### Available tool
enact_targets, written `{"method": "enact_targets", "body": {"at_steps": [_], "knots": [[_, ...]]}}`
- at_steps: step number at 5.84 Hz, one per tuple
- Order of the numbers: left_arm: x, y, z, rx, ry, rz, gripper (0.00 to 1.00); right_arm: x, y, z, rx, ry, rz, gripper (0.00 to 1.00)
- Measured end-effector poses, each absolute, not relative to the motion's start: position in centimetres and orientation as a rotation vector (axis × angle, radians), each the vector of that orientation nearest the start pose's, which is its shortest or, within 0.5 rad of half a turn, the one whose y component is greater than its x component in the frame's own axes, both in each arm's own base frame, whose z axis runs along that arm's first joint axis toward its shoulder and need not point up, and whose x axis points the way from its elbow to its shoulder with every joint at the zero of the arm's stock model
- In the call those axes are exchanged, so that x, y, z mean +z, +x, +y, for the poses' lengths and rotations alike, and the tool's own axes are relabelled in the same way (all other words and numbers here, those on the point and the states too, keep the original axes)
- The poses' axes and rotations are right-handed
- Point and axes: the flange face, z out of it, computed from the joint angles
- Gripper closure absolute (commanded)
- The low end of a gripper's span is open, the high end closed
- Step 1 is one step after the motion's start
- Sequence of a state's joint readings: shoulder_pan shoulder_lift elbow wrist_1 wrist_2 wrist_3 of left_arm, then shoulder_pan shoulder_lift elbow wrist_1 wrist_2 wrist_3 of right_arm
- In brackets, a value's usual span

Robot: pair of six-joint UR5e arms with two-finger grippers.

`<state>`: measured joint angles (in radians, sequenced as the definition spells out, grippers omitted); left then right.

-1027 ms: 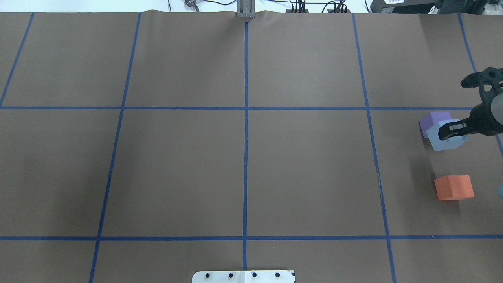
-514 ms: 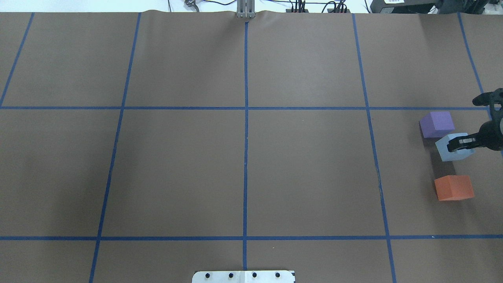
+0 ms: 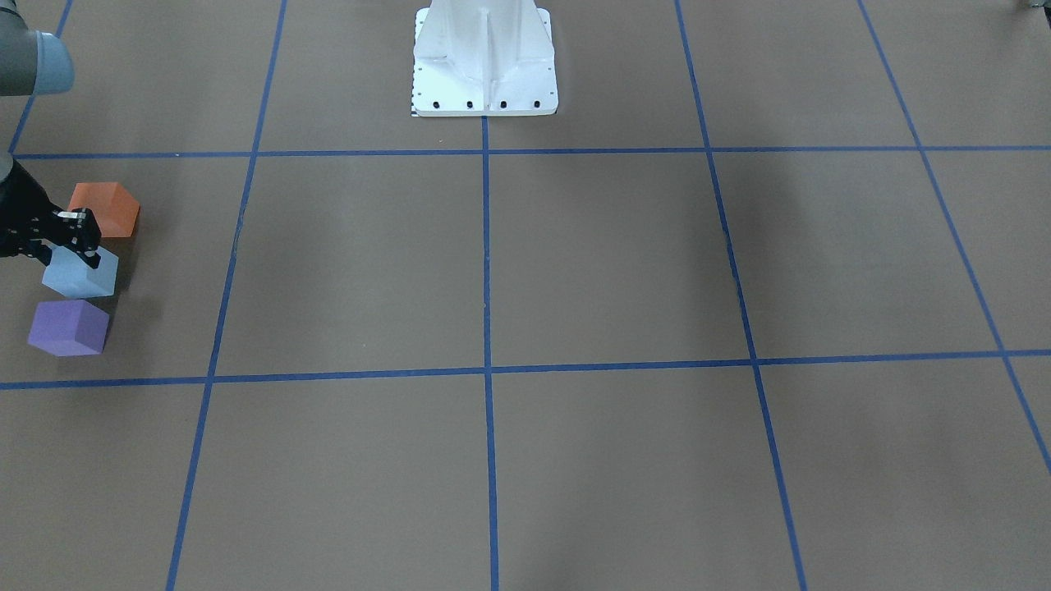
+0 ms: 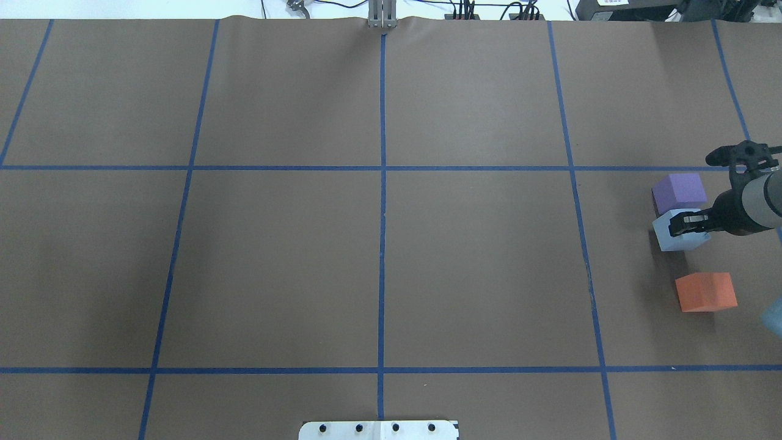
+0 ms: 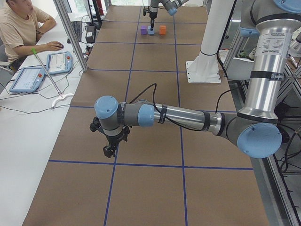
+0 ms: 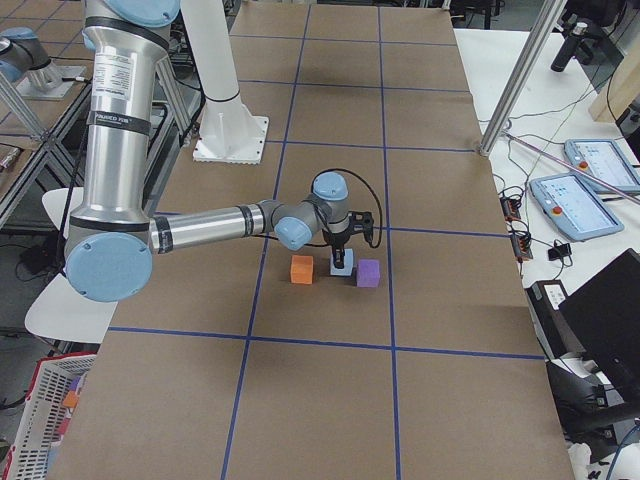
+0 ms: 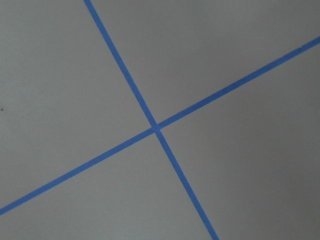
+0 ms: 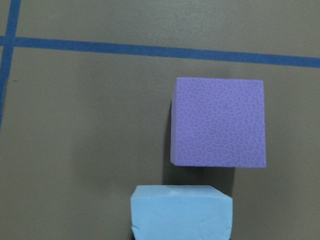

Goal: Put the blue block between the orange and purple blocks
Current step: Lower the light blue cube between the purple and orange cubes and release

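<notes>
The blue block [image 4: 677,235] sits low between the purple block [image 4: 679,192] and the orange block [image 4: 705,291], close to the purple one and with a wider gap to the orange one. My right gripper [image 4: 685,223] is shut on the blue block from above. I cannot tell whether the block rests on the paper. The right wrist view shows the blue block [image 8: 182,212] just below the purple block [image 8: 217,122]. The front view shows orange [image 3: 105,209], blue [image 3: 80,275] and purple [image 3: 69,327] in a line. My left gripper [image 5: 110,149] hangs over the table's far left; I cannot tell its state.
Brown paper with a blue tape grid [image 4: 382,244] covers the table. The robot's white base [image 3: 484,61] stands at the robot's edge of the table. A seated operator [image 5: 21,28] and tablets [image 5: 44,68] are beside the table in the exterior left view.
My right gripper carried the blue block from over the purple block toward the orange one, then shifted it left and lowered it between the two.
</notes>
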<state>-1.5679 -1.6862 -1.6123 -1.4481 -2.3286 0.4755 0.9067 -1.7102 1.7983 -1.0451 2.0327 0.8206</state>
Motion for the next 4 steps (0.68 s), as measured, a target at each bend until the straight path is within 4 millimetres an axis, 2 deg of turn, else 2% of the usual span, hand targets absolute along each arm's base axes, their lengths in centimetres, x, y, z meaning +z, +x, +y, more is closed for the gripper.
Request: {"method": "enact_targets", "body": {"at_steps": [1, 2, 4], "knots": [[59.18, -6.32, -53.89, 0.468, 0.212, 0.736, 0.0, 56.84, -21.47, -41.83, 0.013, 0.14, -0.725, 0.18], [59.13, -6.29, -53.89, 0.469, 0.213, 0.739, 0.0, 57.14, -21.33, -41.65, 0.016, 0.141, -0.716, 0.01], [59.1, -6.24, -53.78, 0.468, 0.215, 0.747, 0.0, 57.32, -21.42, -41.49, 0.014, 0.146, -0.706, 0.0]]}}
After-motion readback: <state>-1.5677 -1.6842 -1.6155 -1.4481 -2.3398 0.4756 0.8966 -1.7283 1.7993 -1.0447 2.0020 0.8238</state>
